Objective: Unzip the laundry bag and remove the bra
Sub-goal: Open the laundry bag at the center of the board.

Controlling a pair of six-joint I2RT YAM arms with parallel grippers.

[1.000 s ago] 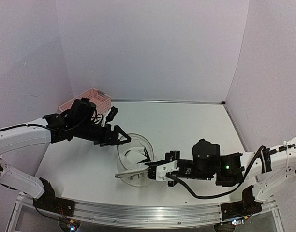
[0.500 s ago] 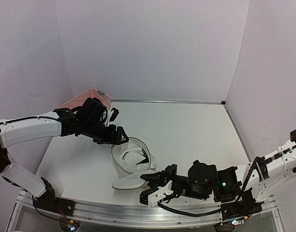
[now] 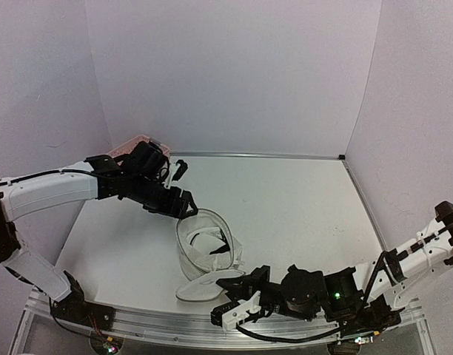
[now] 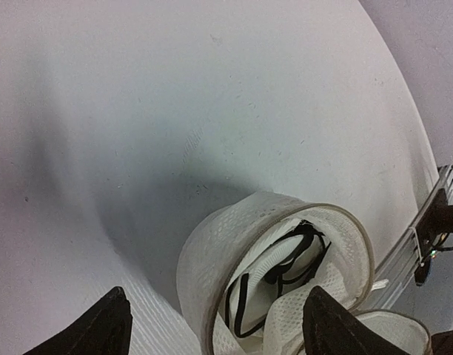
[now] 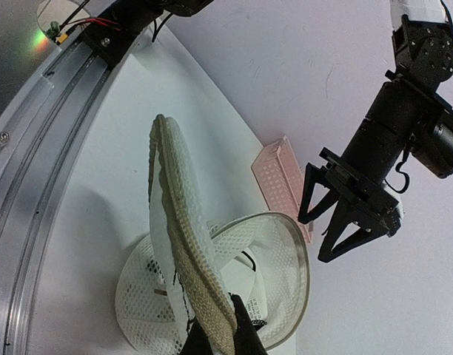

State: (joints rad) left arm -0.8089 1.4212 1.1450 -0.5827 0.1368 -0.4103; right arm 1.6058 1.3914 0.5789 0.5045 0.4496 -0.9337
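The laundry bag (image 3: 204,238) lies tipped on its side near the front middle of the table, its zip rim undone and its mouth gaping. Its round mesh lid (image 3: 200,287) hangs toward the near edge. My right gripper (image 5: 217,334) is shut on the lid's zip rim (image 5: 183,255), low at the table's front. The bra (image 4: 280,272), white with thin black straps, sits inside the open bag (image 4: 212,266) and also shows from above (image 3: 214,244). My left gripper (image 3: 183,208) hovers open just above and behind the bag's far rim, holding nothing.
A pink slotted basket (image 3: 134,142) stands at the back left, mostly hidden behind my left arm, and it also appears in the right wrist view (image 5: 280,177). The metal rail of the table's near edge (image 5: 41,111) runs close under my right gripper.
My right arm has drawn back and down toward the near edge, pulling the lid with it and opening the bag wider. The left gripper has shifted slightly right toward the bag's rim.
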